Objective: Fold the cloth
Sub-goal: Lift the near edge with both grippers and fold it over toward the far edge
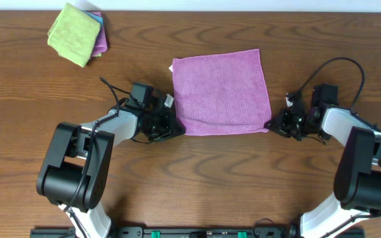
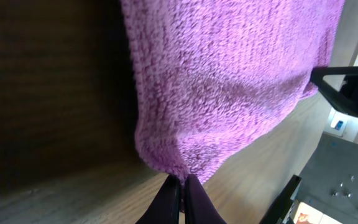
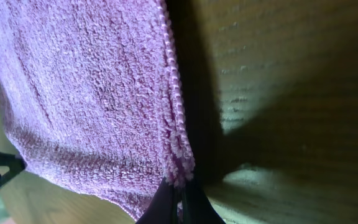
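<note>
A brown wooden table (image 1: 230, 178) fills the overhead view, with bare wood open between the arms in the lower middle of the frame, along the top edge and at the far right. At centre lies the purple cloth (image 1: 220, 92), spread flat in a single layer as a rough square. Its upper edge rises slightly toward the right and its lower edge runs nearly level. The left arm (image 1: 78, 158) reaches in from the lower left of the frame and the right arm (image 1: 362, 165) from the lower right, both low over the wood. A small stack of folded cloths (image 1: 78, 33), green on top with pink and blue edges showing beneath, sits in the upper left corner, well apart from the purple cloth. The left gripper (image 1: 177, 127) meets the cloth's lower-left corner and the right gripper (image 1: 270, 124) its lower-right corner. In the left wrist view the black fingertips (image 2: 168, 200) are pressed together on the corner tip, the terry drawn to a point above them and dark wood left of the cloth's edge. In the right wrist view the fingertips (image 3: 161, 205) likewise pinch the corner, just below the stitched hem (image 3: 175, 99) running up the frame, with shadowed bare wood to its right.
</note>
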{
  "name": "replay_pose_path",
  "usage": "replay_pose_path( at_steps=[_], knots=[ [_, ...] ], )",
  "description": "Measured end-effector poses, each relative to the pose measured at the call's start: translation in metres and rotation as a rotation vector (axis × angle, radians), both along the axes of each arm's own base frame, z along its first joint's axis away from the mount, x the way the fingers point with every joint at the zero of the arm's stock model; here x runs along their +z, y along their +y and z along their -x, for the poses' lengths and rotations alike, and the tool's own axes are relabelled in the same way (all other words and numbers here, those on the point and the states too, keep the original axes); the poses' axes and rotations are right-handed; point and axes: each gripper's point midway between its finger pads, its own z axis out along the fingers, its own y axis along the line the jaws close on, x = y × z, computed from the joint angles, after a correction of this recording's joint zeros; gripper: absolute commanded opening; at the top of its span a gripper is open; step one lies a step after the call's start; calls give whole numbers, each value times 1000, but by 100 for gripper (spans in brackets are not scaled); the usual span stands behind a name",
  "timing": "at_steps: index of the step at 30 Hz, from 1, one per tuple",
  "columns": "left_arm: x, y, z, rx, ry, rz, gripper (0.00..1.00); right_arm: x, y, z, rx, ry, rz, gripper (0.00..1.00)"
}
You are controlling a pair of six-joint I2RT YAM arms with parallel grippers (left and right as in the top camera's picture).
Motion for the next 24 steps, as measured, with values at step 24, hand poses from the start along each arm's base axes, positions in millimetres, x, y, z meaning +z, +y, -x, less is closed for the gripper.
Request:
replay_pose_path(
  at_steps=[24],
  knots=[
    [79, 17, -118, 114, -349, -1, 6, 97, 55, -95, 194, -363, 189, 1]
  ],
)
